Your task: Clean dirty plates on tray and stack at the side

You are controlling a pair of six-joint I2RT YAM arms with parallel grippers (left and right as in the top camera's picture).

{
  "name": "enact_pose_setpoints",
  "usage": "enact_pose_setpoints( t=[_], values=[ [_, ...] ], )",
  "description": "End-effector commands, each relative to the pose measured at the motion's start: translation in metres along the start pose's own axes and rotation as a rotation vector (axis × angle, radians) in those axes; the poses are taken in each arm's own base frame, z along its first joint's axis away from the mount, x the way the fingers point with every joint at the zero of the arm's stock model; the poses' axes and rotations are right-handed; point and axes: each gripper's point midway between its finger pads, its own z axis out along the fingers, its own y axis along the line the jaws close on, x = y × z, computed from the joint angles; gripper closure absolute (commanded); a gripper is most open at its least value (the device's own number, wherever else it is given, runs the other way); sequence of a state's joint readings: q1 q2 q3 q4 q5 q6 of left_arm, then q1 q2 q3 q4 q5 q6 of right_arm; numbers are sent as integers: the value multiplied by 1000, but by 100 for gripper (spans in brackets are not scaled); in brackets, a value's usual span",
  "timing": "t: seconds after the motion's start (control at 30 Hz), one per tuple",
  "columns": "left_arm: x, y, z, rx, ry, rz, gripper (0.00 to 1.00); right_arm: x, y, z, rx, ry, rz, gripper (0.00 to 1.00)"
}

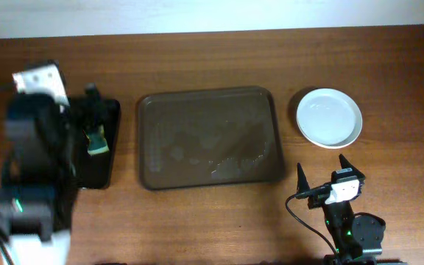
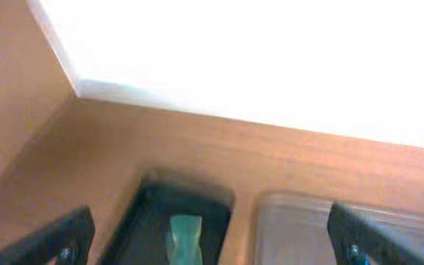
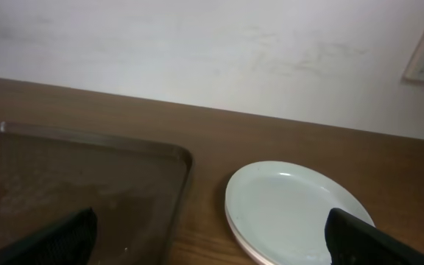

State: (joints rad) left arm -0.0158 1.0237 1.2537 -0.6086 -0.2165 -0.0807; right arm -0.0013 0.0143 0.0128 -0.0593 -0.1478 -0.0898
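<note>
The brown tray (image 1: 206, 138) lies mid-table with no plates on it; faint smears show on its floor. It also shows in the right wrist view (image 3: 79, 184) and the left wrist view (image 2: 293, 228). The plates (image 1: 329, 117) sit stacked on the table right of the tray; the stack also shows in the right wrist view (image 3: 297, 213). My left gripper (image 2: 208, 239) is open and empty above a green sponge (image 1: 96, 141) on the black tray (image 1: 98, 171). My right gripper (image 1: 322, 173) is open and empty, near the front edge, below the plates.
The black tray (image 2: 149, 221) with the sponge (image 2: 185, 237) stands at the left, under my left arm. A white wall runs along the table's far edge.
</note>
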Motion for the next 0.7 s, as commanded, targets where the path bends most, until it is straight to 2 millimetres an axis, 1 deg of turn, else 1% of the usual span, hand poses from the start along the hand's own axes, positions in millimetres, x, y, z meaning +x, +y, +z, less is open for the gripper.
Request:
enact_pose_setpoints(
  t=[0.0,0.03,0.1,0.13,0.23,0.3,0.4,0.47,0.6,0.67],
  values=[
    [48,-19,-17,150,-141,122,1,4,-1,0,6,7,-6,2],
    [71,-16,-22,154,-201,113,1,4,-1,0,6,7,-6,2],
    [108,-13,-24,155,-266,104,1,4,-1,0,7,7,-6,2],
    [121,-13,-24,164,-288,102,1,4,-1,0,6,7,-6,2],
    [148,-11,-26,163,-374,90,1,4,-1,0,6,7,-6,2],
    [165,-9,-26,160,-408,101,1,4,-1,0,7,7,-6,2],
    [173,-8,-31,149,-466,138,1,4,-1,0,6,7,-6,2],
    [178,-7,-31,142,-481,161,1,4,-1,0,7,7,-6,2],
    [196,-5,-20,129,-433,192,1,4,-1,0,6,7,-6,2],
    [211,-4,-14,124,-369,216,1,4,-1,0,6,7,-6,2]
  ],
)
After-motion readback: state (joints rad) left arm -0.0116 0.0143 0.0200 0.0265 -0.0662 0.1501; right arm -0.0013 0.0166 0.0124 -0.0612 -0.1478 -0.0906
